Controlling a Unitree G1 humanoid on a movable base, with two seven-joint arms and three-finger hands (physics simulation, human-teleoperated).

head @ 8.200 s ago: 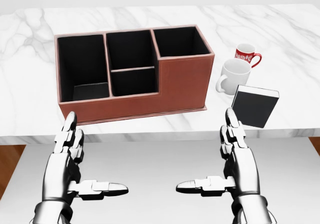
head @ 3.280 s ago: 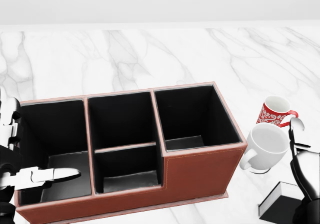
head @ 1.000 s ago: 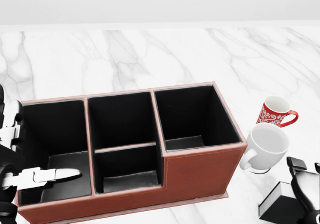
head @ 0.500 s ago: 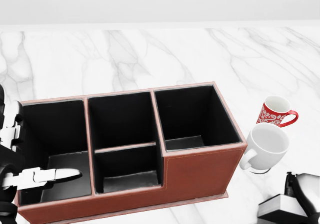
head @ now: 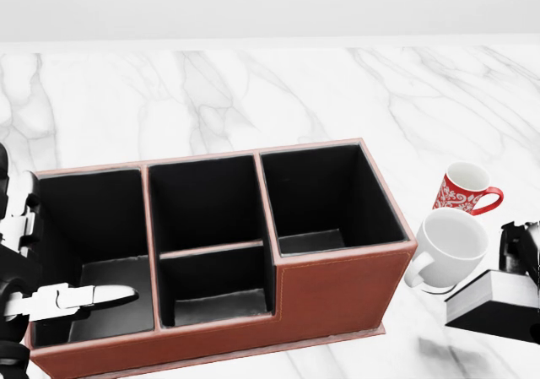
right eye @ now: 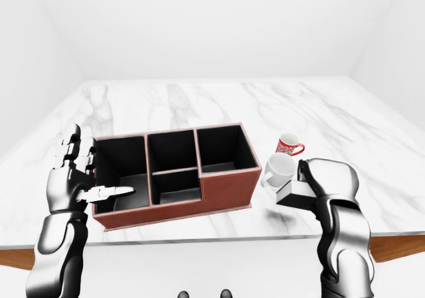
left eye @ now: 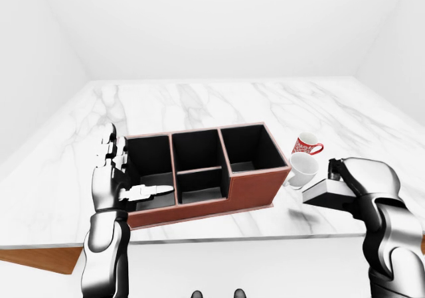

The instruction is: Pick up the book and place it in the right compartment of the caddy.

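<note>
**Book held clear of the counter, right of the caddy**

Your right hand (left eye: 355,178) had its fingers clenched around the book (head: 498,301), which was raised off the marble counter (left eye: 199,102) with its pale page edge facing the caddy (head: 337,290). In the head view the book sat at the lower right, just beside the white mug (head: 451,244) and below the red patterned mug (head: 464,189); whether it touched the white mug could not be told. The caddy's right compartment (head: 325,195) stood well to the book's left. Your left hand (left eye: 113,175) was released, fingers upright and thumb extended level across the caddy's left compartment (head: 93,235), gripping nothing.
</note>
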